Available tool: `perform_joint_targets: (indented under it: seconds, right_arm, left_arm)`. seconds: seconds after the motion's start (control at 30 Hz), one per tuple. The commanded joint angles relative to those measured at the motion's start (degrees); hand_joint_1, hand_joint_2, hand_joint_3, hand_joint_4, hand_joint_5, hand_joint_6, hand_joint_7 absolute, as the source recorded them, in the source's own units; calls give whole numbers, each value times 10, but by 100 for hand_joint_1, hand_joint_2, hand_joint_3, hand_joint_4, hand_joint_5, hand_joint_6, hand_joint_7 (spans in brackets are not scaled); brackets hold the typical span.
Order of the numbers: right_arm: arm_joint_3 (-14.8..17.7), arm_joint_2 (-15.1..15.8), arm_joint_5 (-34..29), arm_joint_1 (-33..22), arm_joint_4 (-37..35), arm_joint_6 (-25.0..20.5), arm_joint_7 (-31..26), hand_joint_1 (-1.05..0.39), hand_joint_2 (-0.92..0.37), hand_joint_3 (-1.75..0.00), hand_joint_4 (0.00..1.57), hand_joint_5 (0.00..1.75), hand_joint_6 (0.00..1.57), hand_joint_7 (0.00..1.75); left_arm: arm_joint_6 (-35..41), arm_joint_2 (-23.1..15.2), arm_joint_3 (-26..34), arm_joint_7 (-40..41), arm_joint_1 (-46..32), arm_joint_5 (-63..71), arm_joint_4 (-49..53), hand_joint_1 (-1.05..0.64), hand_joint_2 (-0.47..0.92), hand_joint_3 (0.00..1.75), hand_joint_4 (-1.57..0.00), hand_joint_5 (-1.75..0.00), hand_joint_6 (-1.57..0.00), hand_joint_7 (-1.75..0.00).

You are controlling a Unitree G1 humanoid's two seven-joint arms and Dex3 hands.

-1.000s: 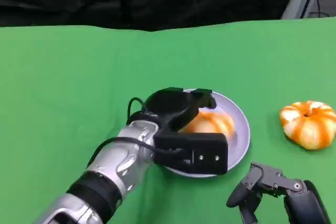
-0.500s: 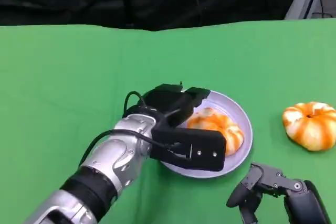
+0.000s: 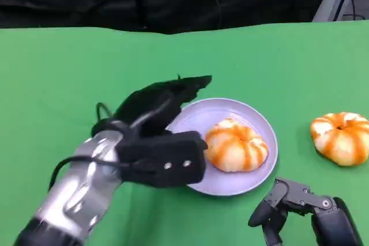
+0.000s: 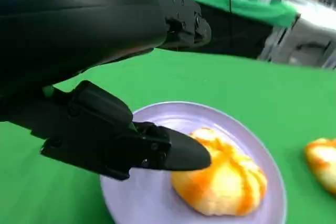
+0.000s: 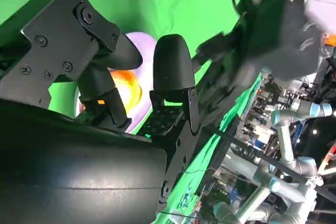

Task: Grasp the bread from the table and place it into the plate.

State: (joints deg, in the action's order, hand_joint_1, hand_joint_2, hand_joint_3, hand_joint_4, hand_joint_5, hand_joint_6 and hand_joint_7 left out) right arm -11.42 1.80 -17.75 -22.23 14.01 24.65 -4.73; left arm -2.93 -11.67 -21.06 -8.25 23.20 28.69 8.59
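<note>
Bread (image 3: 236, 145): sitting in plate (image 3: 199, 113), frame centre. Left hand (image 3: 158, 105): hovering, fingers released. Right hand (image 3: 300, 205): lower right, fingers closed.

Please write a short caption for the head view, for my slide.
Bread lies on the plate; left hand open beside it, second bread on the table.

Bread (image 3: 236, 146) on the plate (image 3: 253, 118), second bread (image 3: 341, 137) on the table (image 3: 69, 79) to its right.
</note>
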Motion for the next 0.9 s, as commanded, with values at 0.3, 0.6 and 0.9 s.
perform_joint_targets:
  seconds: [0.3, 0.6, 0.9]
  right_arm:
    - [6, 3, 8, -2, 1, -1, -2, -2, -31, -133, 85, 158, 85, 128]
    - [9, 6, 10, -4, 4, -3, 1, -3, -31, -133, 84, 158, 85, 128]
    - [17, 11, 7, -7, 9, -4, 3, -3, -29, -134, 85, 158, 86, 127]
  left_arm:
    - [-118, 12, 137, -5, -247, -226, -177, -21, 92, 24, -57, -110, -72, -46]
    - [-167, 28, 171, -4, -376, -283, -212, 0, 47, 119, -84, -133, -89, -98]
    - [-185, 42, 183, -8, -409, -293, -204, -5, 38, 139, -82, -165, -81, -143]
